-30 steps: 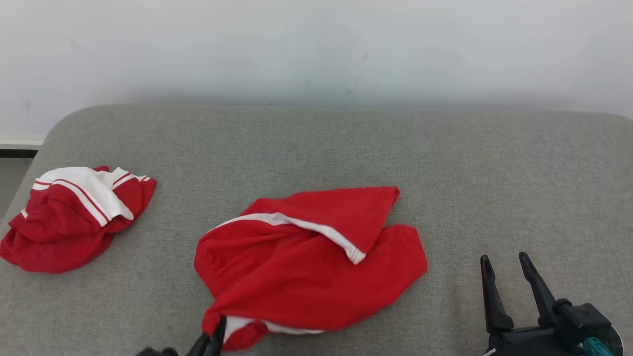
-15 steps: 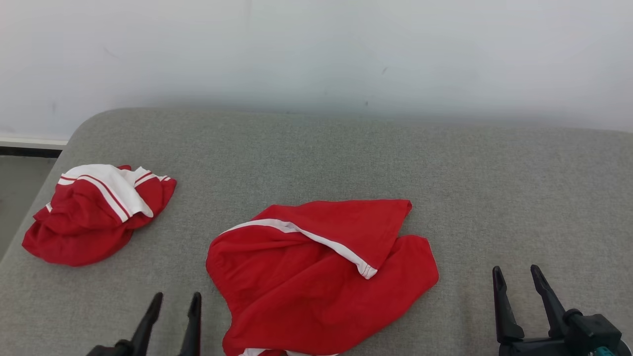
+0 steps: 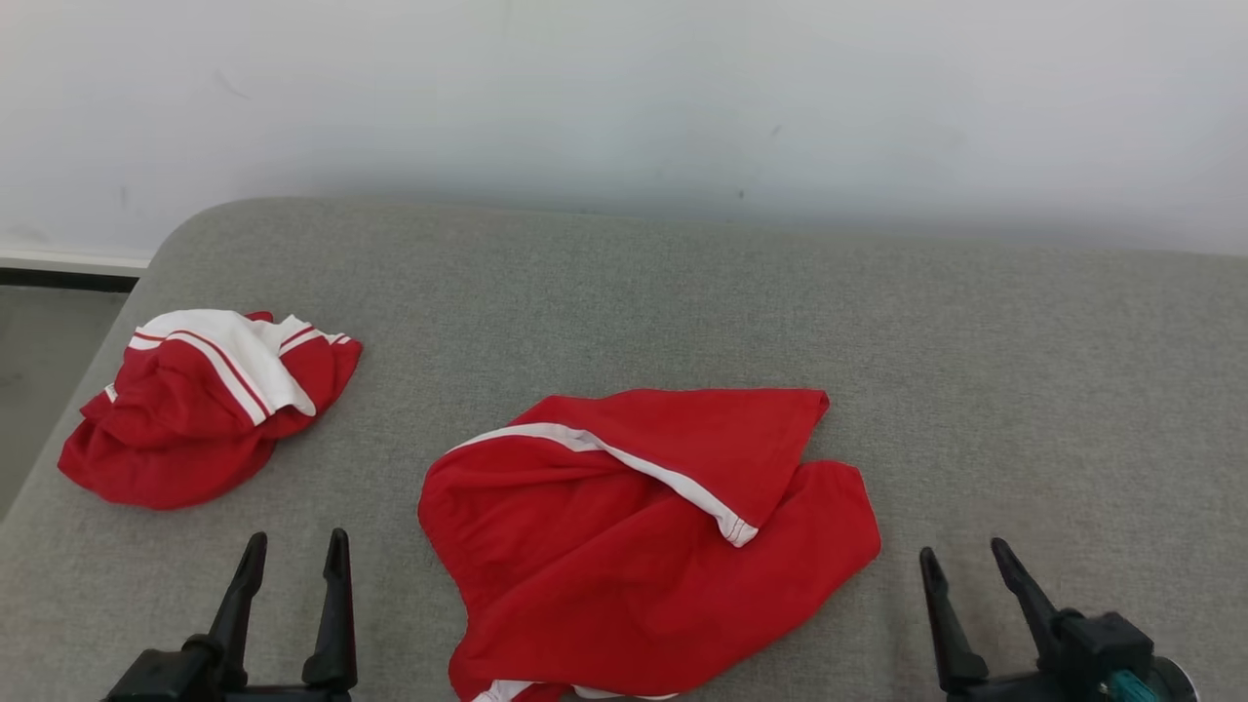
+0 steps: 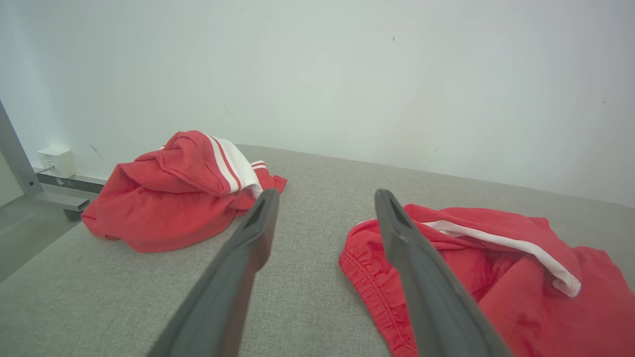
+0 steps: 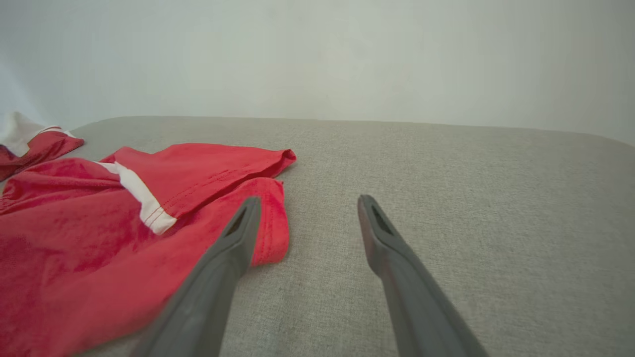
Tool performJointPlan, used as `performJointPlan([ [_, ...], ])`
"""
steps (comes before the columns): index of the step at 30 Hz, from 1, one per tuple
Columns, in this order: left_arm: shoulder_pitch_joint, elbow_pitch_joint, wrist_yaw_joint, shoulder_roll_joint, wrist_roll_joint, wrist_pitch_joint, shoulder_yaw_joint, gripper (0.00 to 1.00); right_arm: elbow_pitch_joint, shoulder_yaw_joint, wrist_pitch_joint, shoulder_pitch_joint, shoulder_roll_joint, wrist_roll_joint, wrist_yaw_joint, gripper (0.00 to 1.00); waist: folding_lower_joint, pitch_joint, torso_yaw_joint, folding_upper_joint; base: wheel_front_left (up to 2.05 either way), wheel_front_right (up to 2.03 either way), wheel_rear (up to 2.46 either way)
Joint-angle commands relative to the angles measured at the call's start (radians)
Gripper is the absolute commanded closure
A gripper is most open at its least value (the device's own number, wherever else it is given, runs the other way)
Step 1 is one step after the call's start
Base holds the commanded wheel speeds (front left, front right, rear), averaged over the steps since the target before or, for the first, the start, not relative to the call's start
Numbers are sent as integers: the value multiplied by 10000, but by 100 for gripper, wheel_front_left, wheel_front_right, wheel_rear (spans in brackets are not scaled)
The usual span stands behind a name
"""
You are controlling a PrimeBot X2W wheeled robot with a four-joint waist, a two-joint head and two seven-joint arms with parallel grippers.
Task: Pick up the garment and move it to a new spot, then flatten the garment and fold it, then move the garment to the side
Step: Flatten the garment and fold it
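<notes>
Two wide-spread tools flank the red garment (image 3: pixel 643 546).
Left tool (image 3: pixel 298 535) and right tool (image 3: pixel 961 547) hold nothing; a second garment (image 3: pixel 205 409) lies well left on the bench (image 3: pixel 682 292).

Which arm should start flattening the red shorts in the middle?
Probably right: the right fingers, open, sit just beside the middle garment, at its loose hem corner. The left fingers, also open, sit slightly farther away.

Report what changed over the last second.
The left gripper let go of the garment's near edge, opened and drew back leftward; it now sits apart from the cloth. The head camera also shifted, so the scene's slide is not motion of things. The right gripper stayed open and empty, and the second garment lay as before.
</notes>
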Motion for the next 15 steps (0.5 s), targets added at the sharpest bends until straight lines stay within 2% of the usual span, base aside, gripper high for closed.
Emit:
performJointPlan([
  [1, -121, 27, 0, -40, 23, -10, -6, 0, 162, 145, -2, -255, -96, -46, -23, 0, 0, 94, 87, 0, 0, 0, 0],
  [10, -419, 162, -7, -138, -179, -10, -502, 0, 2713, 1144, -2, -1959, -534, 47, -23, 0, 0, 520, 743, 0, 0, 0, 0],
  [15, -542, 211, -9, -170, -257, -10, -728, 0, 4066, 1420, -2, -2648, -544, 407, -23, 0, 0, 759, 1080, 0, 0, 0, 0],
])
